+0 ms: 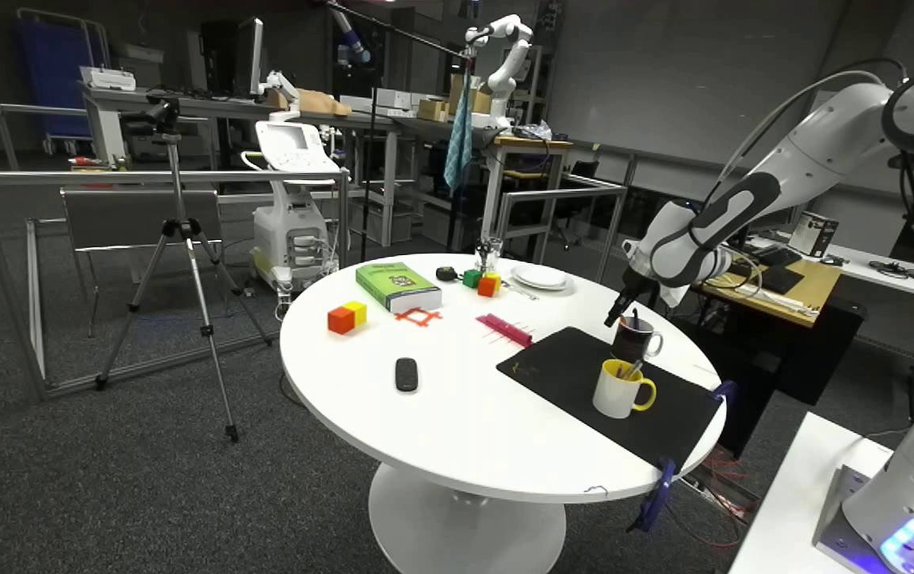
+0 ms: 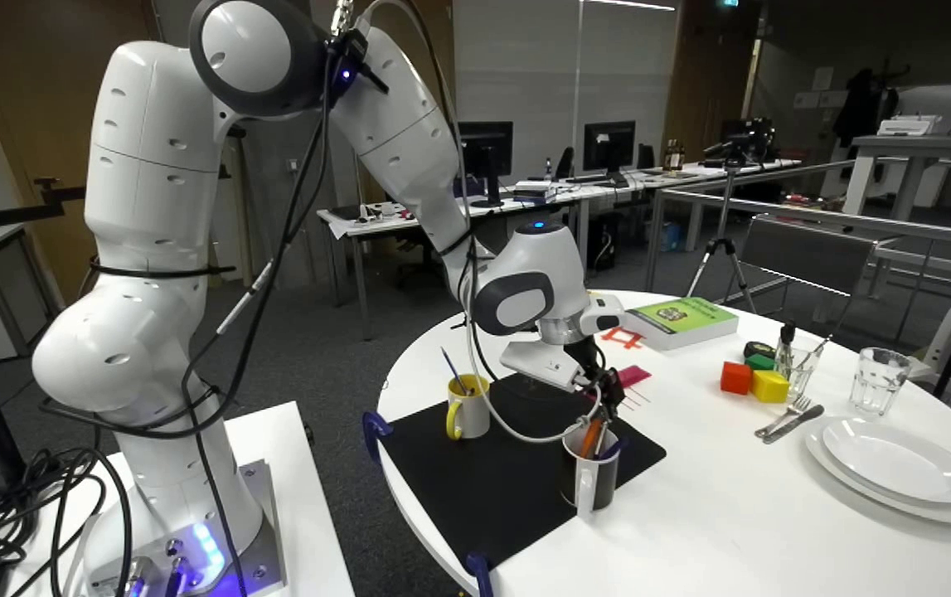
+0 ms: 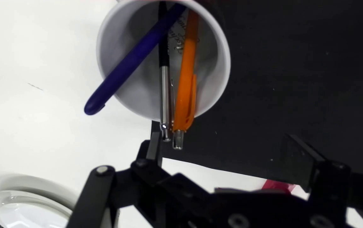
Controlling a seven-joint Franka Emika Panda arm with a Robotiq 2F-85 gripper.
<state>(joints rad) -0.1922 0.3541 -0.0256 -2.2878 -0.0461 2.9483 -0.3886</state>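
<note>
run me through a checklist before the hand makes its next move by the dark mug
1. Hand open: ok, jaws wide apart.
2. Nothing gripped: ok, orange pen and silver pen lean ungripped in the dark mug.
3. Both centred between the fingers: not ok, they show close to one side.
4. Blue pen outside the jaws: ok.
5. Mug upright: ok.
6. Fingertip height against the pen ends: roughly level.
</note>
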